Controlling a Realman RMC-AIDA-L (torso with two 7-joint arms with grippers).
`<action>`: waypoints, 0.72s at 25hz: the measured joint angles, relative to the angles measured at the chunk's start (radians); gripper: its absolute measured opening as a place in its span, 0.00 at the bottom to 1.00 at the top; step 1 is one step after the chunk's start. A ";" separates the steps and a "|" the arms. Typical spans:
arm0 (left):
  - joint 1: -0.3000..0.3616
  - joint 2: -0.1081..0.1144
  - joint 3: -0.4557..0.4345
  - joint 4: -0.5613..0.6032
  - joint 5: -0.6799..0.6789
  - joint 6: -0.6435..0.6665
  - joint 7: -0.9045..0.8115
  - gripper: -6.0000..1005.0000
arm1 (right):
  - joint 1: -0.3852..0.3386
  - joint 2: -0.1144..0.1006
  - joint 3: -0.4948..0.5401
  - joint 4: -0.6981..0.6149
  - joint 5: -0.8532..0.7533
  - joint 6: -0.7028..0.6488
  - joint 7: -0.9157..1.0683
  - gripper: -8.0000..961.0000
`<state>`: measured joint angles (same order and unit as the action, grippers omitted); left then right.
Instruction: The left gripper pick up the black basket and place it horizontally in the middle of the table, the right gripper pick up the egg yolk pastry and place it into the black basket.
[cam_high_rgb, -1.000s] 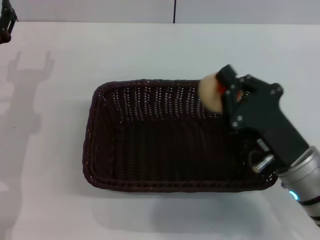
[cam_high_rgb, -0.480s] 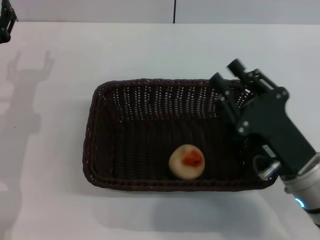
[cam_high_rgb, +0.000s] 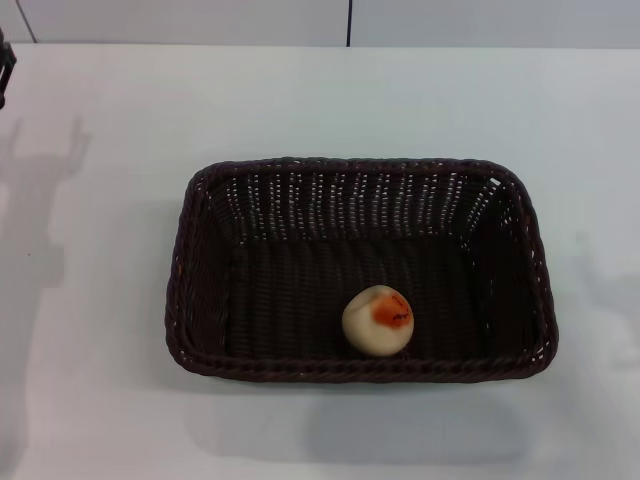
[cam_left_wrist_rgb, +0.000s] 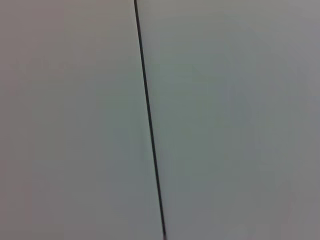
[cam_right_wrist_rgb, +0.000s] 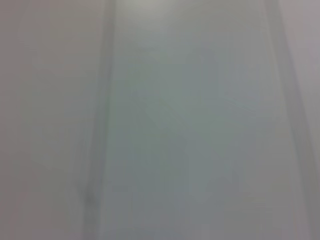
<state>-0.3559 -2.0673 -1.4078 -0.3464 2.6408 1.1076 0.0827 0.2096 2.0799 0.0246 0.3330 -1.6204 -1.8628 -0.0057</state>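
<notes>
The black basket (cam_high_rgb: 200, 290) lies lengthwise across the middle of the white table (cam_high_rgb: 330, 100) in the head view. The egg yolk pastry (cam_high_rgb: 378, 320), a cream ball with an orange-red patch on top, rests on the basket floor near the front wall, right of centre. A small dark part of the left gripper (cam_high_rgb: 4, 66) shows at the far left edge of the head view, well away from the basket. The right gripper is out of view. The wrist views show only blank pale surfaces.
A dark vertical seam (cam_high_rgb: 349, 22) runs down the wall behind the table, and a dark line (cam_left_wrist_rgb: 148, 120) crosses the left wrist view. Faint arm shadows lie on the table at the left (cam_high_rgb: 40, 190).
The right gripper let go of the pastry over the basket, then withdrew to the right and left the view. The pastry dropped to the basket floor and settled near the front wall.
</notes>
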 joint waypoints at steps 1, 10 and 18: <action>0.008 0.000 0.001 0.002 0.001 0.000 0.000 0.81 | -0.025 0.000 0.038 -0.007 0.001 -0.001 0.015 0.73; 0.100 -0.005 0.069 0.005 -0.004 0.024 -0.001 0.81 | -0.163 0.006 0.180 -0.012 0.157 0.020 0.039 0.81; 0.150 -0.008 0.093 0.010 -0.005 0.061 -0.001 0.81 | -0.183 0.008 0.180 -0.008 0.217 0.089 0.061 0.81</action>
<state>-0.2062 -2.0756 -1.3149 -0.3364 2.6357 1.1683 0.0815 0.0263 2.0876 0.2050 0.3251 -1.4031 -1.7741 0.0556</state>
